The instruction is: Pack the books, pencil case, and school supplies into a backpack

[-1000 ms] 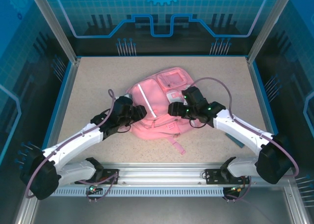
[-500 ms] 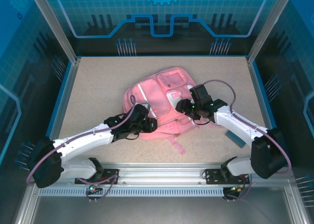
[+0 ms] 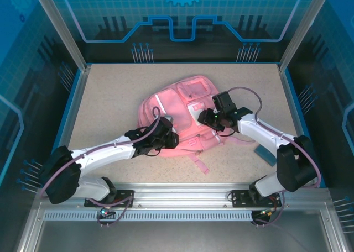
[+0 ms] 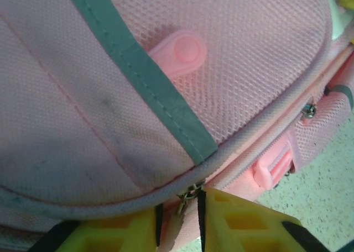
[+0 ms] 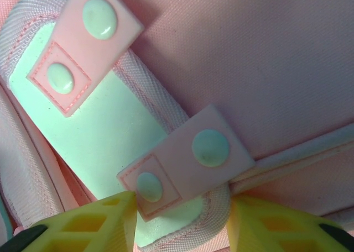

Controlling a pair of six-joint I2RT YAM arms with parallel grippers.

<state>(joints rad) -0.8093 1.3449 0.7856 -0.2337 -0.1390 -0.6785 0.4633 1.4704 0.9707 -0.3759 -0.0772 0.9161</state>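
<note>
Tabletop (image 3: 99, 97) scene: backpack (image 3: 166, 105) not yet opened

Backpack lies flat mid-table. At its near edge the left gripper (image 4: 178, 210) has its fingers almost together about the zip pull (image 4: 188, 195); whether they pinch it I cannot tell. Farther, on its right side, the right gripper (image 5: 181, 203) stands spread astride a snap tab (image 5: 188, 155) on a mint patch (image 5: 110, 130). Opening seems the step in hand; next calls for a firm hold on the pull, then a draw along the zip

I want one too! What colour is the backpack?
Pink; the backpack shows best in the top external view.
</note>
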